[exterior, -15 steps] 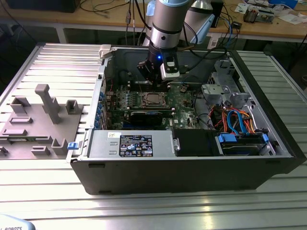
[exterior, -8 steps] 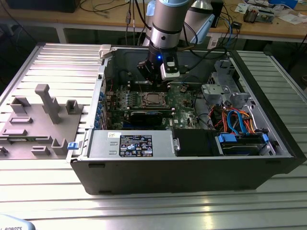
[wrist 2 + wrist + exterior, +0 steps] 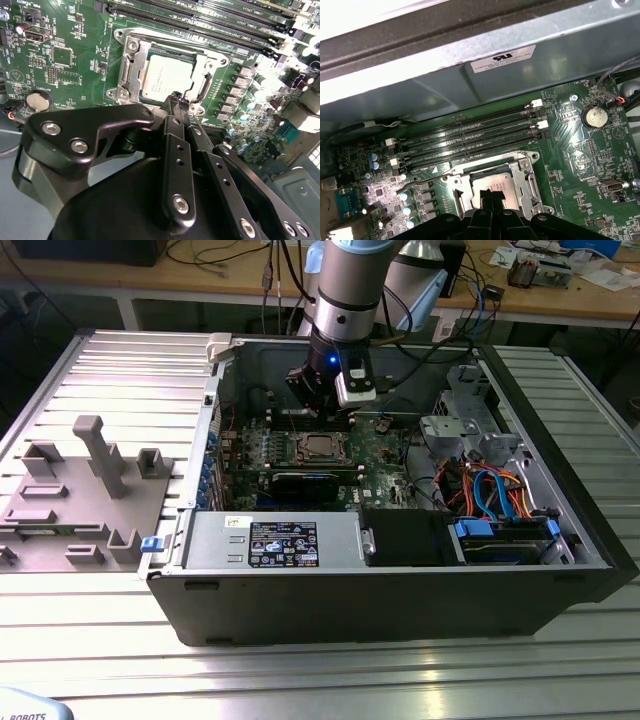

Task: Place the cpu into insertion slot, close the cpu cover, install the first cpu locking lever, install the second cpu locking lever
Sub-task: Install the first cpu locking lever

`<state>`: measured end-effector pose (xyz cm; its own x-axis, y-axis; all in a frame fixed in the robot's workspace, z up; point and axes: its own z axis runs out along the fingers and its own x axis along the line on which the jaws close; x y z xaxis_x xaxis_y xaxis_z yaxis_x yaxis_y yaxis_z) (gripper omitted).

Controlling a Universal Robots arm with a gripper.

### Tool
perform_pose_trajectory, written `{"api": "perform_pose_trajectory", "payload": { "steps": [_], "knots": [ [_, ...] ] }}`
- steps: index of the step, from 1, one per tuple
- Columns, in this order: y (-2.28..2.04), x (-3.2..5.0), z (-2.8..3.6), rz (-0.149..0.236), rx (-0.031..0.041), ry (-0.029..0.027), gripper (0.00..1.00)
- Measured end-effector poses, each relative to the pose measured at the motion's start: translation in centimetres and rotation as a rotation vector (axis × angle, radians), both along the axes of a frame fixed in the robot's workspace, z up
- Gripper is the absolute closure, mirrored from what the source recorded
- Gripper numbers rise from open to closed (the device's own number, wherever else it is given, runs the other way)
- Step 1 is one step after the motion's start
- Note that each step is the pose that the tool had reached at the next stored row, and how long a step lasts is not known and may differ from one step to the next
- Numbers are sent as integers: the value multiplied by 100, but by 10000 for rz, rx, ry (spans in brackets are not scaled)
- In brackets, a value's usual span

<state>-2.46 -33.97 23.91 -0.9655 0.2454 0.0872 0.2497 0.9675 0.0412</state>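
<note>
Exterior view, from its left: grey fixture blocks (image 3: 90, 480) on counter (image 3: 320, 680), then open computer case (image 3: 400, 590), gripper (image 3: 322, 413) low over green motherboard (image 3: 385, 445).

Second wrist view: insertion slot (image 3: 125, 70), cpu (image 3: 167, 77) seated inside, cpu cover (image 3: 201, 75) lying flat, window framing chip. Fingers (image 3: 175, 127) pressed together, nothing between them, tips at chip's edge, chip straight ahead of them. Lever latching: cannot tell.

First wrist view adds long memory slots (image 3: 470, 135) running parallel beyond socket, plus coin cell (image 3: 594, 116).
</note>
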Motion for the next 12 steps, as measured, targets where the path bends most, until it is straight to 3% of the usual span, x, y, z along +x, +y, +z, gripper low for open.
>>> {"api": "perform_pose_trajectory", "payload": {
  "steps": [5, 7, 12],
  "knots": [
    [0, 0, 0, 175, 0, -1, 89],
    [0, 0, 0, 502, 0, 0, 89],
    [0, 0, 0, 585, -1, 0, 89]
  ]
}}
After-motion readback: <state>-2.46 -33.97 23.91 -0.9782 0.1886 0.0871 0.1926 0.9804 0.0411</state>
